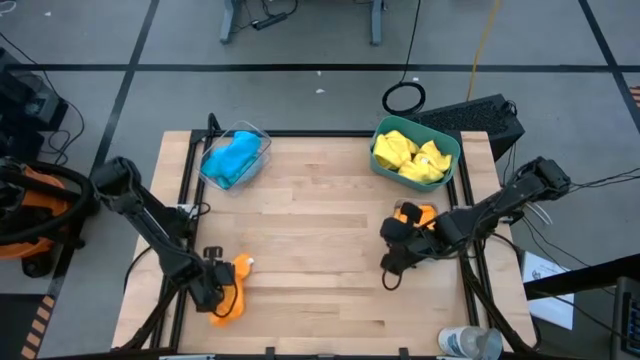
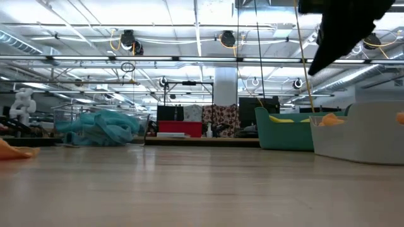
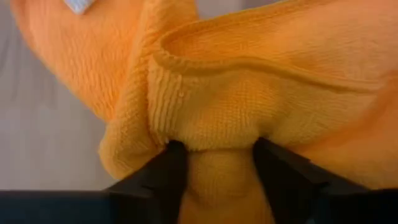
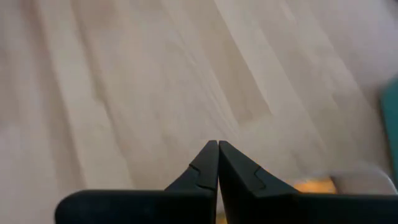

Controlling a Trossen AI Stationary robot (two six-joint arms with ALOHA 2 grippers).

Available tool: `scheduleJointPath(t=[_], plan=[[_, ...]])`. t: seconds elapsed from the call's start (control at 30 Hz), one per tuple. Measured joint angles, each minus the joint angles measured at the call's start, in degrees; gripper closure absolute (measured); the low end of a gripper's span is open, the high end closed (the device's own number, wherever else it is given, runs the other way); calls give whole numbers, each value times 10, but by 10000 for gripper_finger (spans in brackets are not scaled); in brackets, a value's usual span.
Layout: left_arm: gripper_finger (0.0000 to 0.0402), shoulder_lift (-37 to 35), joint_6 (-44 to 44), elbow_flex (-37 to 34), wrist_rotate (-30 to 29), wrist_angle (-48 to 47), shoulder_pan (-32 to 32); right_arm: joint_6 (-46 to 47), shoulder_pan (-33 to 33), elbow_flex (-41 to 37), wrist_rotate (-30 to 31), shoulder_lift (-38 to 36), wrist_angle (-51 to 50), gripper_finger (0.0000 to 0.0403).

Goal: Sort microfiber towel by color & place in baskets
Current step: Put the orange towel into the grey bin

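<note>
An orange microfiber towel [image 1: 234,296] [image 2: 12,150] lies crumpled on the wood near the table's near left corner. My left gripper [image 1: 212,288] [image 3: 217,155] points down onto it, open, with a ridge of cloth between its fingers. My right gripper [image 1: 389,276] [image 4: 217,146] is shut and hangs above bare wood, right of centre. Behind it, the small grey basket [image 1: 400,209] [image 2: 363,129] holds another orange towel [image 1: 418,214]. Yellow towels [image 1: 410,157] fill the teal basket [image 1: 454,143]. Blue towels [image 1: 232,160] lie in the clear basket [image 1: 263,137]. My left gripper comes at the orange towel from above, pointing down. Its open fingertips [image 3: 175,152] rest against the cloth on either side of a raised fold [image 3: 217,134] near a hemmed edge. The towel lies slack on the table.
The middle of the table [image 1: 320,250] is bare wood. A clear bottle [image 1: 470,343] lies at the near right corner. A sheet of paper [image 1: 548,290] lies beyond the right edge. A black frame borders the tabletop.
</note>
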Motion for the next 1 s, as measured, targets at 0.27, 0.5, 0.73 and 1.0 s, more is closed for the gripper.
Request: scheduleJointPath(t=[0.27,0.5,0.73,1.0], plan=[[381,35,37,1,-46,66,22,-126,38,0,36,15,174,399],[378,34,55,-2,-74,72,38,-192,51,0,35,40,258,399],[377,3,100,-6,-151,82,44,-207,47,0,44,75,288,399],[377,-42,147,-4,-207,94,60,-233,37,0,80,122,355,399]])
